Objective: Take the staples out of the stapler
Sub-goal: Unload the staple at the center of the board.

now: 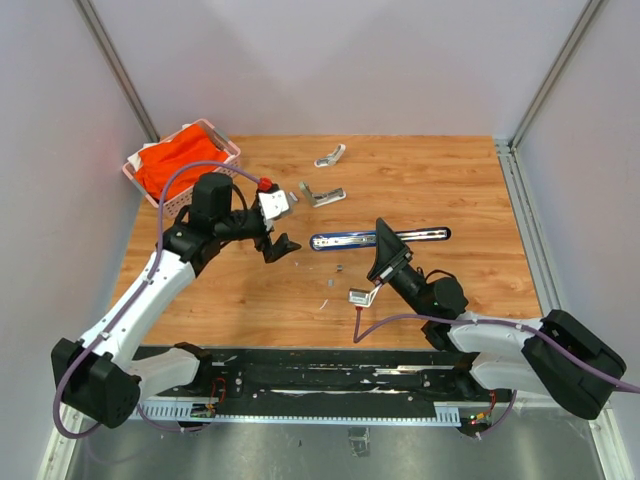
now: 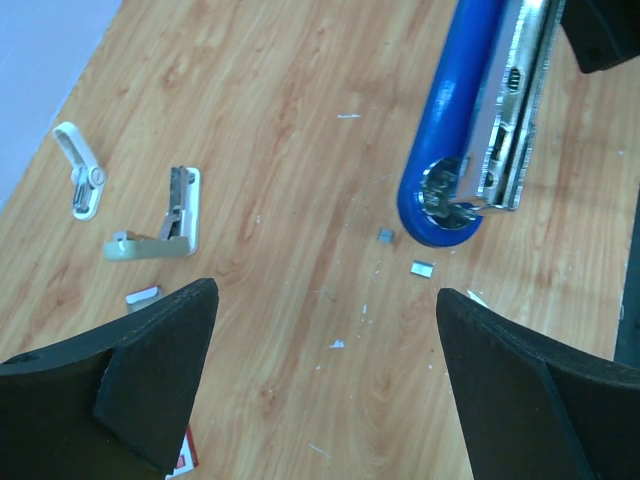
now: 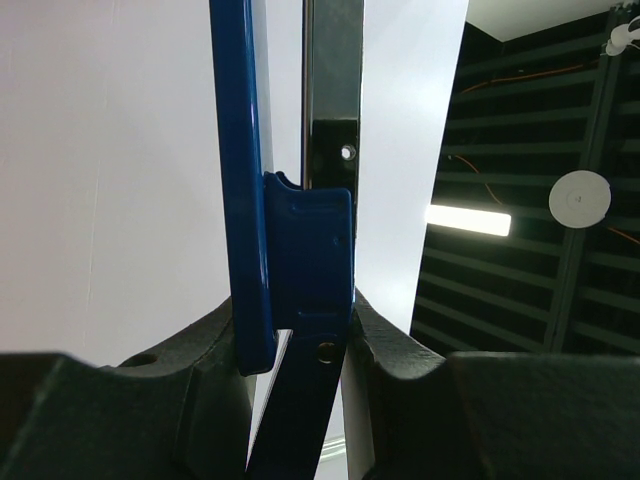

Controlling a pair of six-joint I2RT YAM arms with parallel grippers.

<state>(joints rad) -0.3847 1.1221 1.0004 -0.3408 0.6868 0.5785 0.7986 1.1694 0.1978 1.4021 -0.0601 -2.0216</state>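
A long blue stapler (image 1: pixel 345 240) is held opened flat above the middle of the table, its silver magazine (image 1: pixel 425 234) stretching to the right. My right gripper (image 1: pixel 383 243) is shut on its middle; in the right wrist view the fingers (image 3: pixel 400 350) press both sides of the blue body (image 3: pixel 310 250). My left gripper (image 1: pixel 280 246) is open and empty, hovering just left of the stapler's blue end (image 2: pixel 440 200). Tiny silver staples (image 2: pixel 423 267) and another bit (image 2: pixel 385 236) lie on the wood below that end, between my open left fingers (image 2: pixel 160 370). They also show in the top view (image 1: pixel 340 268).
Two small grey-white staplers (image 1: pixel 322 194), (image 1: pixel 331 155) lie at the back, also seen in the left wrist view (image 2: pixel 160 225), (image 2: pixel 80 170). A pink basket (image 1: pixel 230 150) with orange cloth sits at the back left. A white box with a red label (image 2: pixel 185 462) lies under my left finger.
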